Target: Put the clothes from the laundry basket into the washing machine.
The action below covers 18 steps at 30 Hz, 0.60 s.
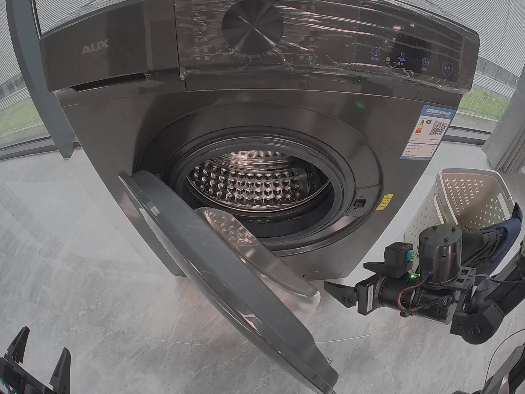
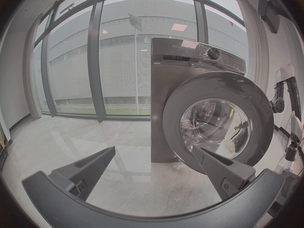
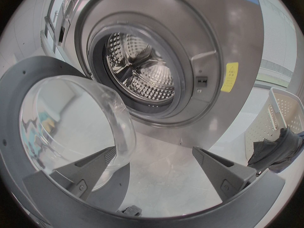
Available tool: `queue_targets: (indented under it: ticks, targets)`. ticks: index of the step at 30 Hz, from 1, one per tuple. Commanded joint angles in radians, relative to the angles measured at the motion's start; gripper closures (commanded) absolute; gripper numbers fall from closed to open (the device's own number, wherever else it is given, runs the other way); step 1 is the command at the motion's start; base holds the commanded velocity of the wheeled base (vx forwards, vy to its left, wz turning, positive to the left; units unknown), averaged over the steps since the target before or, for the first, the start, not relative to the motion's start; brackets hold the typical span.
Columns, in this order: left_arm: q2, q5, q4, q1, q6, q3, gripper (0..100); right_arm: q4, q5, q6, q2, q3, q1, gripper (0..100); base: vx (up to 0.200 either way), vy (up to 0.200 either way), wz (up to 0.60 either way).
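Fingers (image 3: 221, 171) of the right gripper (image 1: 339, 295), spread and empty, point left, the dark clothes (image 1: 507, 235) draped over the laundry basket (image 1: 476, 198) lying behind them, to the right.

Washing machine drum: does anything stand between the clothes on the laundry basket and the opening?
Nothing visible does. The door is swung open on its left hinge, leaving the drum mouth unobstructed. The dark clothes hang over the laundry basket rim, just right of the machine. The open right gripper holds nothing.
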State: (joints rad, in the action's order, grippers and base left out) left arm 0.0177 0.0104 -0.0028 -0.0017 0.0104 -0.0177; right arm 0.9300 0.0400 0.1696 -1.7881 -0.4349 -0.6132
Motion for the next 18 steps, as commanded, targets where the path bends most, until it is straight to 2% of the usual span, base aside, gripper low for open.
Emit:
queue_targets:
  ticks: [1, 8, 13, 17, 18]
  targets:
    - [-0.018, 0.0, 0.0, 0.0, 0.0, 0.018, 0, 0.009, 0.0, -0.001, -0.068, 0.004, -0.033, 0, 0.0, 0.0, 0.0]
    - [-0.018, 0.0, -0.002, 0.0, 0.0, 0.018, 0, 0.009, 0.001, 0.01, -0.063, 0.019, -0.112, 0, 0.0, 0.0, 0.0]
    - [-0.018, 0.0, 0.0, 0.0, 0.0, 0.018, 0, 0.015, 0.0, 0.011, -0.06, 0.024, -0.126, 0, 0.0, 0.0, 0.0]
    - [-0.018, 0.0, 0.0, 0.0, 0.0, 0.018, 0, 0.076, 0.0, 0.007, -0.071, 0.018, -0.115, 0, 0.0, 0.0, 0.0]
    - [-0.018, 0.0, 0.0, 0.0, 0.002, 0.018, 0, 0.089, 0.0, 0.007, -0.073, 0.012, -0.114, 0, -0.2, 0.0, 0.0]
